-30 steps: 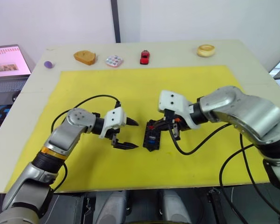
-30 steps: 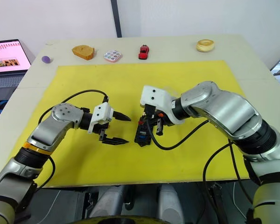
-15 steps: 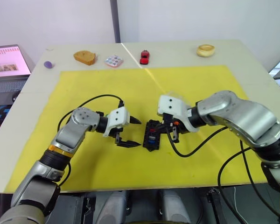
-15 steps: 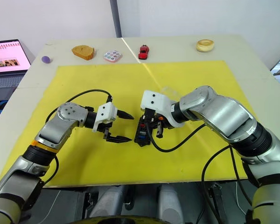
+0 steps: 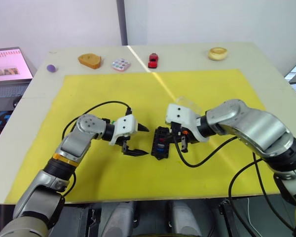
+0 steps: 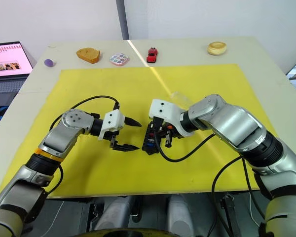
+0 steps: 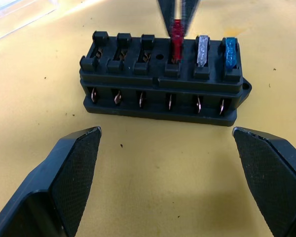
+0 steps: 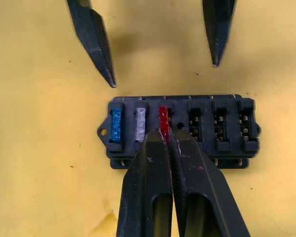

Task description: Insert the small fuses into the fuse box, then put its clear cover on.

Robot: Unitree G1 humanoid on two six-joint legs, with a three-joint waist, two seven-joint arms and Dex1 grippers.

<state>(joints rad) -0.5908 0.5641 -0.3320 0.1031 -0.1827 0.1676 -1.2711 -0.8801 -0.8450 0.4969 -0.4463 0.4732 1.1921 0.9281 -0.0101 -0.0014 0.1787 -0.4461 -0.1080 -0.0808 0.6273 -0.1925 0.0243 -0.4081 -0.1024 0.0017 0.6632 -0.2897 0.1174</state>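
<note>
Left gripper (image 5: 136,140) still near fuse box (image 7: 164,79), three fuses (image 8: 137,123) seated, three slots empty

Robotics lab or test room, judging by setup. Pale surface (image 5: 29,106) sitting against plain white wall, carrying yellow mat (image 5: 108,91) as staged work area. Beyond mat's far edge, small props lying in row: purple ball (image 5: 51,68), bread-shaped toy (image 5: 90,60), dotted disc (image 5: 121,64), red toy car (image 5: 153,60), beige ring (image 5: 217,53). Laptop (image 5: 7,66) glowing beside mat's far left corner, showing slides. Black cables looping over mat.
</note>
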